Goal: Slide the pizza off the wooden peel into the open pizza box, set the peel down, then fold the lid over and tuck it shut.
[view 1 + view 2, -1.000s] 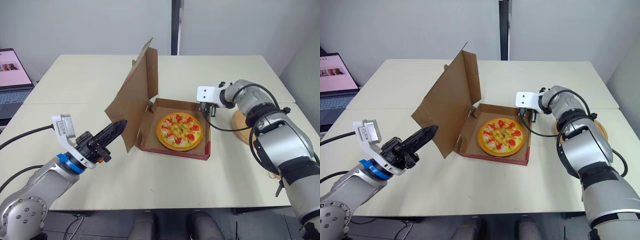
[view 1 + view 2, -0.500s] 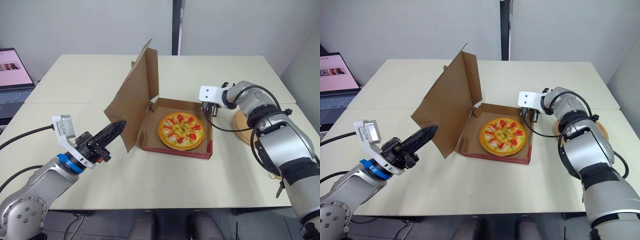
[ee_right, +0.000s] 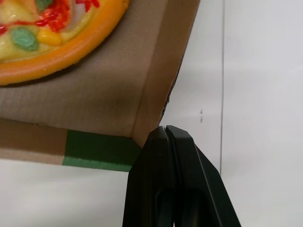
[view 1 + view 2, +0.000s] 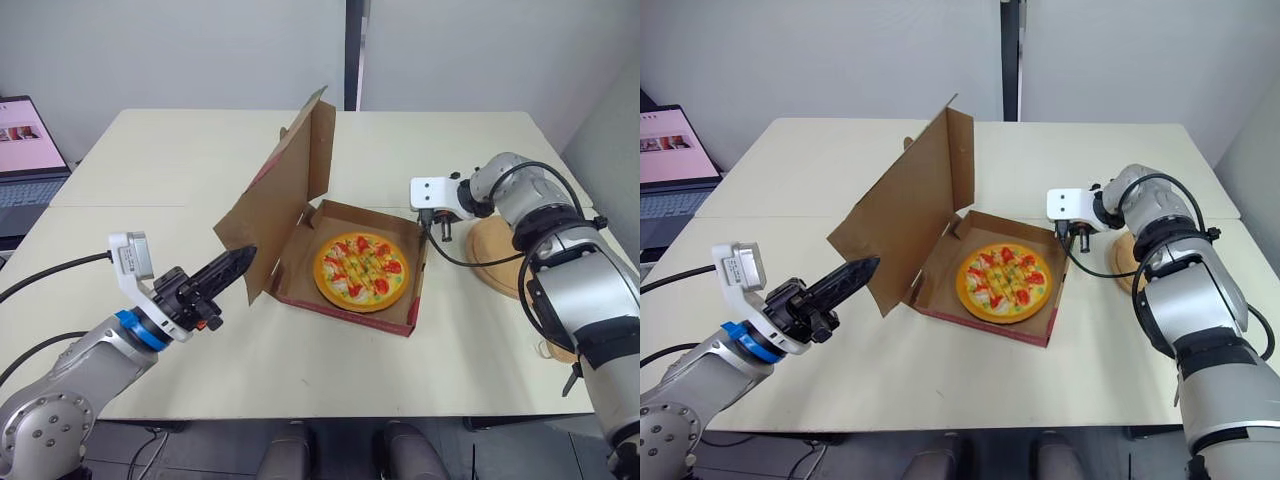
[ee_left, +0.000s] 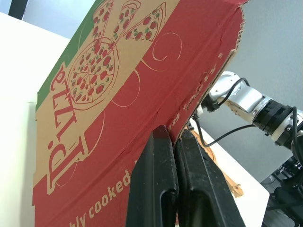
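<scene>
- Laptop (image 4: 20,165) at far left, screen lit.
- Left gripper (image 4: 245,256): fingers pressed together, holding the lid's (image 4: 285,200) edge between the tips.
- The lid stands tilted up. Its outside reads "PIZZA" and "…cooked", beside drawn pizzas.
- Pizza (image 4: 361,271) lies inside the box (image 4: 345,318).
- Right gripper (image 4: 444,235): fingers closed, empty, just beside the box's right corner.
- Peel (image 4: 490,250) lies flat on the table (image 4: 180,160), right of the box.

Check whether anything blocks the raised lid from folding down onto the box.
Nothing visible does. The lid stands up at the left side of the box, which holds just the flat pizza. The right gripper, shut, sits outside the box's far right corner.
</scene>
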`<state>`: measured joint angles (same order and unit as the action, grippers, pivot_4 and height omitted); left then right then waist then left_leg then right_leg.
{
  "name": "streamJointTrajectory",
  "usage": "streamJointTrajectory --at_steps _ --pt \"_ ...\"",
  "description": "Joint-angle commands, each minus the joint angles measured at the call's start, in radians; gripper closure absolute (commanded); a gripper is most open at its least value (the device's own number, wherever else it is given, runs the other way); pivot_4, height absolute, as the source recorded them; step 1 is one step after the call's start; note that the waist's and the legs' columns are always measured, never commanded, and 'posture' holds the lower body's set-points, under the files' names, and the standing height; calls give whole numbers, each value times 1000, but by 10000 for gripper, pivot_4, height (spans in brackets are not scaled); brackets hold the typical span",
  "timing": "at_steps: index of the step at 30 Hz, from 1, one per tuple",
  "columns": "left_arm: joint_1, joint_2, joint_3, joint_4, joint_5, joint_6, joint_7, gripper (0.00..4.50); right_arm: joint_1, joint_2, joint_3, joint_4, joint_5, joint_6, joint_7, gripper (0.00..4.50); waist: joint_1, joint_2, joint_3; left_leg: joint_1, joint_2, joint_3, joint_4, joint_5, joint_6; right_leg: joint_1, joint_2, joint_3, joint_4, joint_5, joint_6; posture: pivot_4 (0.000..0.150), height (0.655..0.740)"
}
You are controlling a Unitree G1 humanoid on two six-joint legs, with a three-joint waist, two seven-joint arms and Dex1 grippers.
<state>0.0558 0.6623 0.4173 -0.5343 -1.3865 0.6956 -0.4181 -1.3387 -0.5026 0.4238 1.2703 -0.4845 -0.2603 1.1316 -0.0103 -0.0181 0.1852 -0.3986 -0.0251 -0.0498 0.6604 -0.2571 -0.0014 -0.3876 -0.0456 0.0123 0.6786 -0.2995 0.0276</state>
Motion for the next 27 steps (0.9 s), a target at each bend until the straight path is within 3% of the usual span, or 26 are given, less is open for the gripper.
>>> streamJointTrajectory --at_steps 1,10,22,27 --pt "-35 17 -6 20 16 5 -24 45000 37 -21 7 14 -8 -14 7 44756 3 0 0 0 0 0 0 0 0 0 0 0 0 0 0 1500 7400" --pt "-47 2 -23 27 34 6 -31 45000 39 -28 -11 23 -20 14 -160 44756 5 0 0 -1 0 1 0 2 -3 -1 0 1 0 0 0 1500 7400" --pt "-82 -10 -30 43 51 14 -24 45000 42 10 -46 18 47 -19 16 44756 -17 0 0 0 0 1 0 2 -3 -1 0 1 1 0 0 1500 7400" --pt "-91 -14 -28 58 60 18 -27 45000 31 -25 -8 23 -14 -19 -127 44756 -19 0 0 0 0 1 0 2 -3 -1 0 1 1 0 0 1500 7400"
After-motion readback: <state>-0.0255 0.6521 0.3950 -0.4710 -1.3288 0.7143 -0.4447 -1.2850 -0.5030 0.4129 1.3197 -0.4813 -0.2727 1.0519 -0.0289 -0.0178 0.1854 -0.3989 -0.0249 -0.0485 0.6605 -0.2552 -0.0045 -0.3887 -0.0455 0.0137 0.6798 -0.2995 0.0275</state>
